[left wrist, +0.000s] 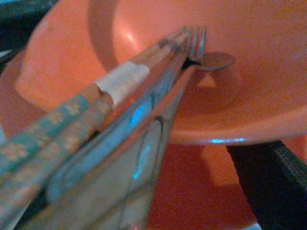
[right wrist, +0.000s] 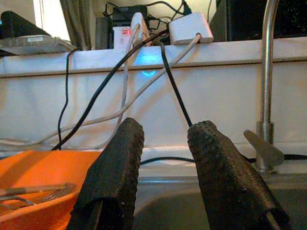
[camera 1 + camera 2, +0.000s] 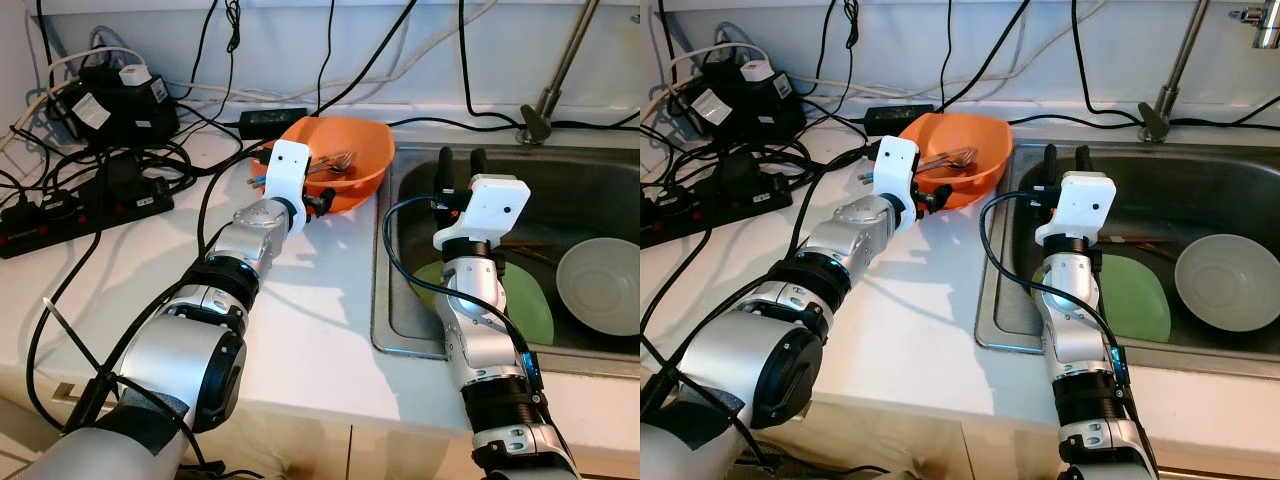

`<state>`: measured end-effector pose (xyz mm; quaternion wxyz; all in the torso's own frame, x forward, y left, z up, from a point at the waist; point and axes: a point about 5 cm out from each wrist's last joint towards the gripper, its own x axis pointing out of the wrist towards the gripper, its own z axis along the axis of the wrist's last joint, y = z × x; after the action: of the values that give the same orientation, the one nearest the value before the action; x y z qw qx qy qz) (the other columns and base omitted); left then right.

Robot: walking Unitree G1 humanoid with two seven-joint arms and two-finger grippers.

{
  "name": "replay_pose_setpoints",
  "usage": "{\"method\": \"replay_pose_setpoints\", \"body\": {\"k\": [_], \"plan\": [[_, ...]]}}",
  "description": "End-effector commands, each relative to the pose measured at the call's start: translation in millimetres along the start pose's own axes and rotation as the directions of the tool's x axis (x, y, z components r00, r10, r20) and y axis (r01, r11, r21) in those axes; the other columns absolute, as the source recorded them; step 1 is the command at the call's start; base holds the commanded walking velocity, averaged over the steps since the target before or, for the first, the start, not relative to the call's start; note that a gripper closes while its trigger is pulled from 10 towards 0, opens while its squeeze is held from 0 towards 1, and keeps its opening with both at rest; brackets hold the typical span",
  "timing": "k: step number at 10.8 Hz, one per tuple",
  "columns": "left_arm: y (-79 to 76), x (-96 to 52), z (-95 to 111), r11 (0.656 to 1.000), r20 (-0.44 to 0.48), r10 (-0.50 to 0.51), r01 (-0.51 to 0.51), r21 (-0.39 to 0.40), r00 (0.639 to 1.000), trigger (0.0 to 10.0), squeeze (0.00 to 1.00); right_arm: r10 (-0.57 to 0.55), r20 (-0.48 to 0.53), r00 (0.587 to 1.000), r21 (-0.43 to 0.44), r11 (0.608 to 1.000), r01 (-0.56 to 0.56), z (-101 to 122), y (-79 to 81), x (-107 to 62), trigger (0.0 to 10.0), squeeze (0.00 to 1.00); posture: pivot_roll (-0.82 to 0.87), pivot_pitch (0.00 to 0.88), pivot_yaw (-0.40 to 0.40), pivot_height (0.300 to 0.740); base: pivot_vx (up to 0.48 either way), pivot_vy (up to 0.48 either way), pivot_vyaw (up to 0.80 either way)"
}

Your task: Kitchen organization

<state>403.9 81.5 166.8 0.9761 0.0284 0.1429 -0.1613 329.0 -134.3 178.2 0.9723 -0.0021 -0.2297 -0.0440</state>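
Bowl: a glossy orange bowl (image 3: 350, 150) sits on the white counter (image 3: 300, 310) just beside the sink (image 3: 600, 190); a metal fork (image 1: 194, 40) and patterned chopsticks (image 1: 72, 115) lie in it
Left gripper (image 3: 322, 200): at the bowl's near rim, clenched on the utensils' handles
Right gripper (image 2: 163, 177): raised over the steel sink, pebbled black fingers (image 2: 115, 167) parted, grasping nothing
Sink: holds a round green plate (image 3: 530, 305) and a pale plate (image 3: 600, 285)

glossy orange plastic bowl (image 3: 352, 160), brushed metal sink (image 3: 580, 180), smooth white counter (image 3: 300, 320), rough pebbled black rubber fingers (image 2: 225, 177).
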Motion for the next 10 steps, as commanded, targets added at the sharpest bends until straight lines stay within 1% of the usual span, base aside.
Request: {"method": "replay_pose_setpoints", "body": {"k": [1,3,5,6,7,8,10], "plan": [[0.4,0.6,7,0.999,-0.008,-0.006,0.006,0.034,1.0,10.0,0.0,0.003,-0.038,0.999,0.0,1.0,-0.003,-7,2.1,-11.1,10.0,0.0,0.03,0.0,0.134,0.74,0.0,0.0,0.0],[-1.0,1.1,5,0.999,-0.033,-0.009,0.011,0.052,0.999,10.0,0.0,-0.001,-0.049,0.999,0.002,1.0,0.001,-8,2.6,-16.5,10.0,0.0,0.03,0.0,0.143,0.74,0.0,0.0,0.0],[-1.4,1.2,3,0.998,-0.054,-0.014,0.017,0.054,0.998,10.0,0.0,-0.003,-0.054,0.999,0.004,1.0,0.003,-8,3.2,-19.2,10.0,0.0,0.03,0.0,0.146,0.74,0.0,0.0,0.0],[-2.0,1.1,-1,0.999,-0.087,-0.025,0.03,0.046,0.996,10.0,0.0,-0.003,-0.059,0.998,0.006,1.0,0.003,-7,3.7,-20.6,10.0,0.0,0.04,0.004,0.145,0.74,0.0,0.0,0.0],[-2.2,1.1,-2,0.999,-0.098,-0.031,0.035,0.039,0.995,10.0,0.0,-0.001,-0.062,0.998,0.006,1.0,0.002,-7,3.6,-20.9,10.0,0.0,0.05,0.006,0.145,0.74,0.0,0.0,0.0],[-1.6,0.1,-9,0.998,-0.136,-0.051,0.054,0.014,0.989,10.0,0.0,0.002,-0.065,0.998,0.007,1.0,-0.002,-7,4.0,-19.4,10.0,0.0,0.05,0.0,0.144,0.74,0.0,0.0,0.0],[1.9,-1.9,-20,0.998,-0.171,-0.069,0.068,-0.014,0.983,10.0,0.0,0.008,-0.065,0.998,0.011,1.0,-0.008,-6,5.4,-17.7,10.0,0.0,0.06,0.0,0.141,0.74,0.0,0.0,0.0]]}}
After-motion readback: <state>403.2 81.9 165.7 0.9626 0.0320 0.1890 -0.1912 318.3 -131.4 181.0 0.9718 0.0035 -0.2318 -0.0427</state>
